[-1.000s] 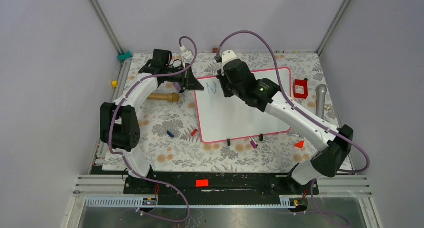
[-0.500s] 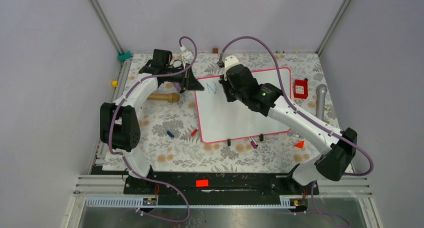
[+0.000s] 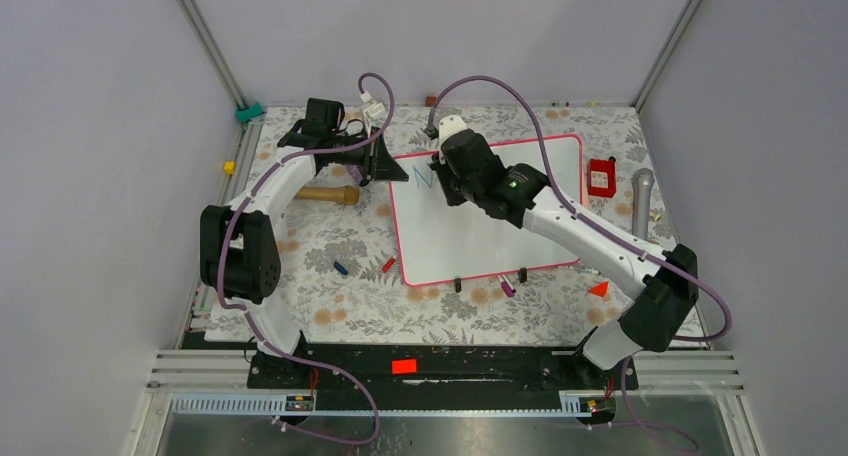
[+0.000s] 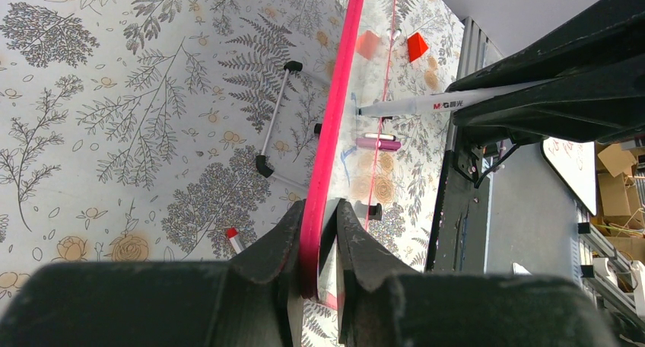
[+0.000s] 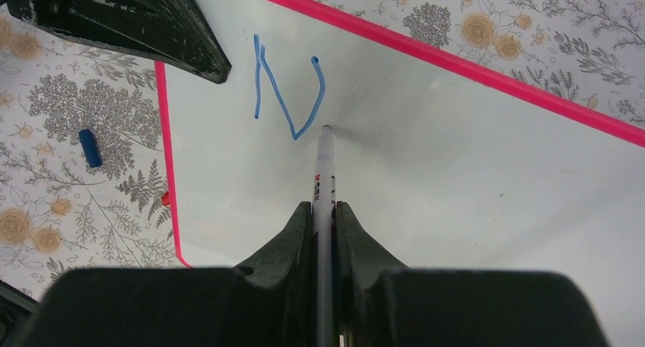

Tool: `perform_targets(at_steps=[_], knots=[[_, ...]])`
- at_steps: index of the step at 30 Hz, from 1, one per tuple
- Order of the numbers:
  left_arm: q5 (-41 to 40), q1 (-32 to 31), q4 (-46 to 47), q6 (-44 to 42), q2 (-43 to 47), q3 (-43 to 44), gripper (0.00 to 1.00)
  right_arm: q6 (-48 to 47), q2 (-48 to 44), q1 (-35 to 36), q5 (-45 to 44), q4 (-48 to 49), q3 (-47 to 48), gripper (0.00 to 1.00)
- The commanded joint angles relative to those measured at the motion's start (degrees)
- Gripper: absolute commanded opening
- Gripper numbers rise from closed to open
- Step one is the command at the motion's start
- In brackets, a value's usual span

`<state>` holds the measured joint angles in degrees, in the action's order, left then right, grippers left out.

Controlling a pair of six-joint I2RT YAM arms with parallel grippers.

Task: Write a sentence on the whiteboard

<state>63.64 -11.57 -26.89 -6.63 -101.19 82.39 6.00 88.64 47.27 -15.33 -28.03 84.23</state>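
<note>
Seemingly, right hand's (image 5: 323, 208) marker (image 5: 325, 153) tip touches whiteboard (image 5: 471, 157).

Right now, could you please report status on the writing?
Left gripper shut on whiteboard edge. Right gripper shut on marker, tip beside a blue N. Nothing in the way.

Left pincer (image 4: 321, 210) and right pincer (image 5: 325, 208) are both clamped shut, reaching forward.

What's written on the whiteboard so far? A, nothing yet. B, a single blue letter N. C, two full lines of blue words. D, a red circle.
B: the right wrist view shows only one blue N on the whiteboard, with the marker tip beside it.
</note>
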Motion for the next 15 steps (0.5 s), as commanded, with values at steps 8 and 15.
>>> perform_targets(at_steps=[8,15], knots=[[-12.8,-1.5,-1.2,-8.3,-0.5,-1.5,0.08,0.3,0.7,-0.4,-3.7,-1.6,3.5,0.00],[-12.7,-1.5,-1.2,-8.3,-0.3,-1.6,0.08,0.3,0.0,-1.1,-5.7,-2.3,2.8,0.00]])
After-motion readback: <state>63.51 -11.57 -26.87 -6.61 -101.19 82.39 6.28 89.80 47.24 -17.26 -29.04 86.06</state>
